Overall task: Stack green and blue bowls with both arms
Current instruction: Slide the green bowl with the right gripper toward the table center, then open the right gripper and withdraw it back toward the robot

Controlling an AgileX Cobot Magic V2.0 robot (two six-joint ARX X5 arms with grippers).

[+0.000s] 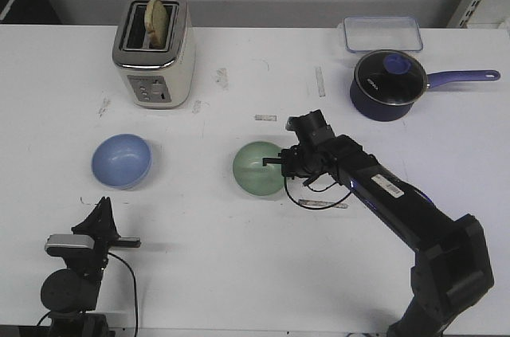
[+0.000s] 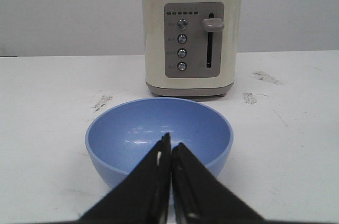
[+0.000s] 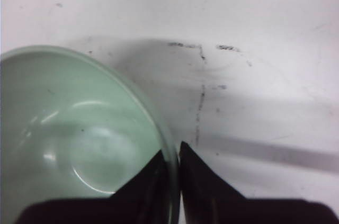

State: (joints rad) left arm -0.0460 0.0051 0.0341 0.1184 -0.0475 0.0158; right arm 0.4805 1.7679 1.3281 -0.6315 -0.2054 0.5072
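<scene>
The pale green bowl (image 1: 256, 168) sits on the white table near the middle. My right gripper (image 1: 284, 165) is shut on its right rim, one finger inside and one outside, as the right wrist view (image 3: 171, 156) shows on the green bowl (image 3: 63, 128). The light blue bowl (image 1: 121, 161) sits at the left, in front of the toaster. My left gripper (image 1: 102, 208) is shut and empty, low near the table's front edge, a short way in front of the blue bowl (image 2: 159, 136); in the left wrist view its tips (image 2: 170, 144) point at that bowl.
A cream toaster (image 1: 154, 50) with bread in it stands at the back left. A dark navy saucepan (image 1: 387, 84) with a glass lid and long handle sits at the back right, with a clear plastic container (image 1: 382, 33) behind it.
</scene>
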